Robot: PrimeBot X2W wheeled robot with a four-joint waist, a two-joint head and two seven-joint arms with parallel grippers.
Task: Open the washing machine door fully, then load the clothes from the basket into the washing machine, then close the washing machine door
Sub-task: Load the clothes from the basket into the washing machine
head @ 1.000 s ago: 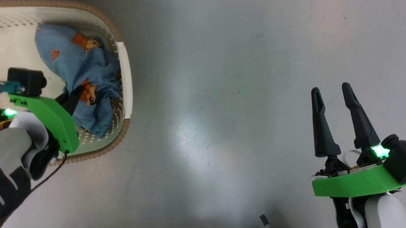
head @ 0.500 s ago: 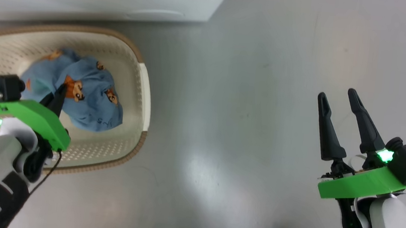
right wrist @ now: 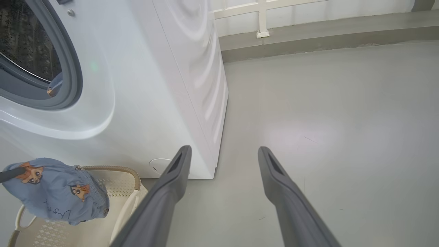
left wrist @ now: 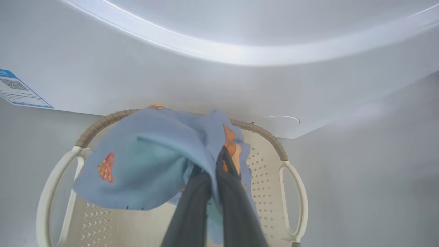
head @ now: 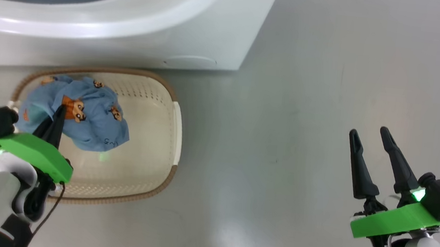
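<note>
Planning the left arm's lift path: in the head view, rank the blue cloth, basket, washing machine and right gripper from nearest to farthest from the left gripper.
1. blue cloth: pinched in the shut left gripper.
2. basket: just beneath it, reaching off to its right.
3. washing machine: ahead, past the basket.
4. right gripper: far right, open.

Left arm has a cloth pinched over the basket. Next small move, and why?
Probably raise the left gripper toward the drum opening: its fingers are shut on the blue cloth, which hangs above the basket, and the opening is uncovered.
</note>
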